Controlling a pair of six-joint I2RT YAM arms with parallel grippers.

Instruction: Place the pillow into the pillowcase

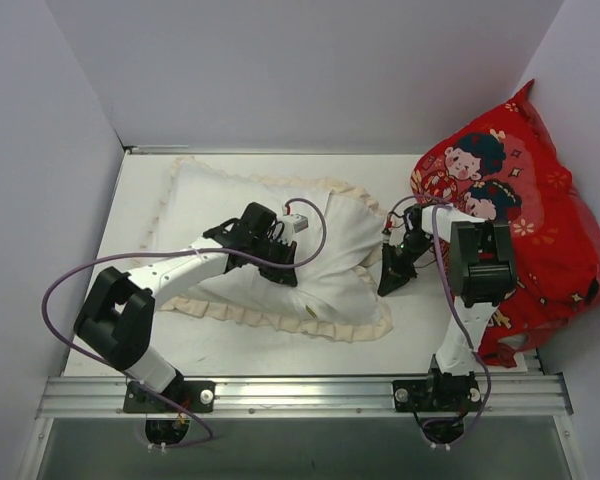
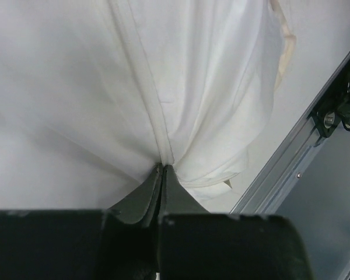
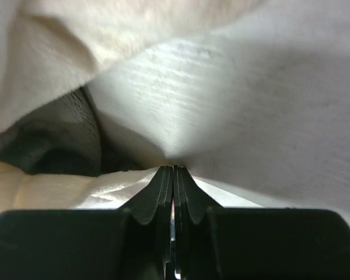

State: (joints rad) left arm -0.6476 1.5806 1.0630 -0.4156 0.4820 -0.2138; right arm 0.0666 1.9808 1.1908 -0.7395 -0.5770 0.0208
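Left gripper [image 2: 161, 168] and right gripper [image 3: 173, 170] are both clamping pillowcase [image 1: 350, 250] fabric, probably opening its mouth; next needs pulling it wide.

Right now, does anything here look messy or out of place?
The pillowcase lies crumpled and askew, its cloth drawn into tight folds where the left gripper pinches it; the right gripper pinches its right edge. A big red cushion stands propped at the far right. Nothing looks torn or spilled.

We cannot tell pillow from pillowcase [image 1: 345, 255] in the white heap; the right arm [image 1: 480, 265] covers part of the red cushion [image 1: 550, 220].
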